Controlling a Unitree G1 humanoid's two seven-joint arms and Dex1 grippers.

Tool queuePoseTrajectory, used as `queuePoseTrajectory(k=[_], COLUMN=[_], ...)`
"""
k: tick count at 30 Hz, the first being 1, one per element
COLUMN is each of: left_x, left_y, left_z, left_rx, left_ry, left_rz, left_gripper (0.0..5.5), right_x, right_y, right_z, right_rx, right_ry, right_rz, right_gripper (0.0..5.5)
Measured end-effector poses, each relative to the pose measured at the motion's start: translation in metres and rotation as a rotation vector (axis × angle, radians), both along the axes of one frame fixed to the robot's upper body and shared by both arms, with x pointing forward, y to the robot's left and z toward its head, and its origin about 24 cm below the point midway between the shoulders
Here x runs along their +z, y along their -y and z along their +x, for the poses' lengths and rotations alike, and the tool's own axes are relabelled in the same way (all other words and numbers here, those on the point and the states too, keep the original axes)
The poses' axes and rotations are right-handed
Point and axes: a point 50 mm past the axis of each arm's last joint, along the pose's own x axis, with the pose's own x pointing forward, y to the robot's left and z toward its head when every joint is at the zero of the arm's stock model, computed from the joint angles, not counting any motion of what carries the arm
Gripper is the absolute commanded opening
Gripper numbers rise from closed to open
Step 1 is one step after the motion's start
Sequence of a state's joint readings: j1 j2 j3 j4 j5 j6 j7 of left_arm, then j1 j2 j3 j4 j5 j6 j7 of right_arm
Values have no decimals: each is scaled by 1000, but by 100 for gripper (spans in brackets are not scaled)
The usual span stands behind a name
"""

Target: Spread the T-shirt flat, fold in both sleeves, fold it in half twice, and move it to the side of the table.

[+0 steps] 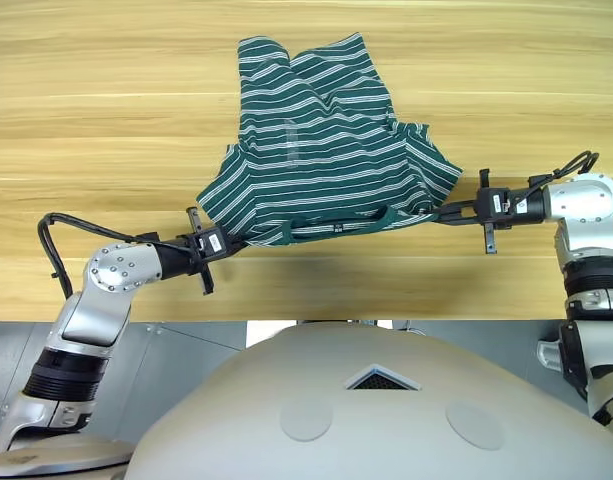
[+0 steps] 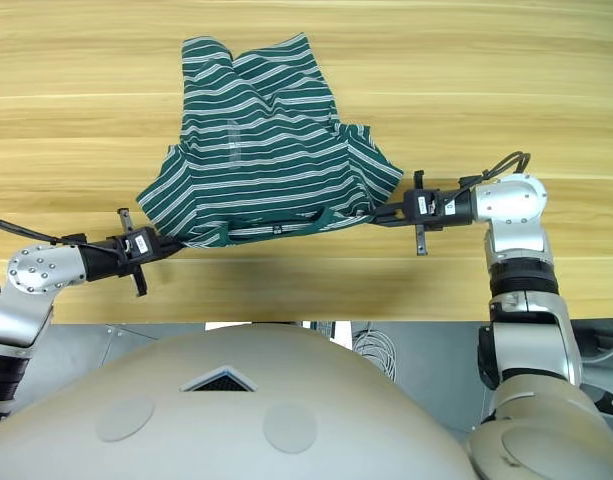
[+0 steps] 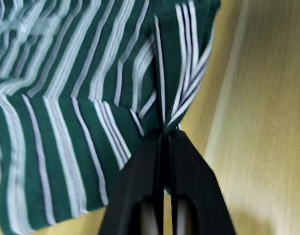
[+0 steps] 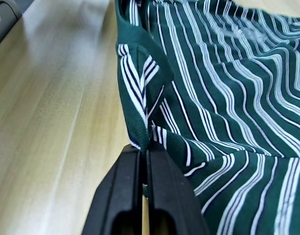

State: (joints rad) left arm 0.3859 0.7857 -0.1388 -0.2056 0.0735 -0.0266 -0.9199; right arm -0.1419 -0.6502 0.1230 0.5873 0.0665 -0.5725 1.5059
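Spreading is occupying you: left gripper and right gripper are pinching near corners of the rumpled T-shirt; sleeves, both halvings and moving are waiting.

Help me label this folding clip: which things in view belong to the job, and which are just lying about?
Part of the job:
- striped T-shirt, still rumpled, not yet flat
- left end effector, shut on the shirt's near edge
- right end effector, shut on the near edge at the other side
- wooden table

Lying about:
- cables below the table's near edge
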Motion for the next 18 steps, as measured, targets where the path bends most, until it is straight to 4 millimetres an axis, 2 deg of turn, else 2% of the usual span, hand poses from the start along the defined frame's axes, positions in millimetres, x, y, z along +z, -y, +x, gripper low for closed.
queuePoseTrajectory(k=[4,11,13,18], left_x=[-1,4,7,10], left_y=[-3,-12,-11,-8], left_z=[5,-4,-9,-20], left_rx=[-43,-94,-115,-160], left_ry=[67,38,16,-14], left_rz=[43,80,68,69], left_gripper=[4,4,0,0], right_x=[-14,-17,-16,-17], right_y=[-5,-6,-4,2], right_z=[-6,-5,-8,-32], right_rx=[-20,-9,-5,68], right_ry=[-2,33,18,-101], right_rz=[-43,-49,-38,-18], right_gripper=[0,0,42,133])
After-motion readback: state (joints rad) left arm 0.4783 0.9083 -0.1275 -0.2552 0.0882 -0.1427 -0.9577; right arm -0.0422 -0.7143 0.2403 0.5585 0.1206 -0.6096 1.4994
